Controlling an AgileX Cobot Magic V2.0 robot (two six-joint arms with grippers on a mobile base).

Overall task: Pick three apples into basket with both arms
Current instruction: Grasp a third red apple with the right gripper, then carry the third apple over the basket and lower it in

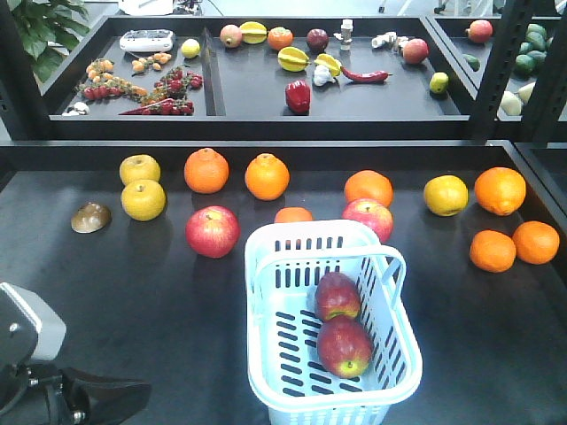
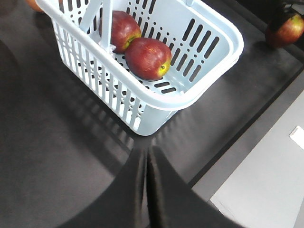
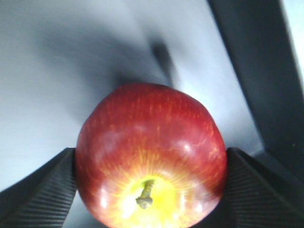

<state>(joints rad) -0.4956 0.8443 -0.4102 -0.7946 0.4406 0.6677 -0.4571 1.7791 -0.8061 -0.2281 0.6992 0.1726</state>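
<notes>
Left pincer (image 2: 148, 156) first: shut tight, fingers pressed flat together, nothing held. Hangs low over the dark table (image 2: 57, 156), near its edge. Just ahead of the tips and a little to their left, the pale blue basket (image 2: 102, 88), near the pincer but not touching it. Long side of the basket running away from the tips and off to the left. Inside, on the slotted floor, nearer apple (image 2: 148, 58) and farther apple (image 2: 124, 28), both dark red, touching each other. Then right pincer (image 3: 151, 190): closed on the third apple (image 3: 151, 137), with a ribbed finger (image 3: 33, 194) pressed on each side of it. Sits right between the tips, stem end turned back toward the wrist, stem line running along the fingers. Behind it only a blurry pale grey patch and a dark strip on the right, so no telling which way the basket lies from this pincer. Not seen at all in the front view. Likely next: carry this apple over the basket's open top and let go there. Right arm the one for that job, with the fruit in its grip. Best to keep clear of the thin handle (image 2: 105, 21) on the way in.
</notes>
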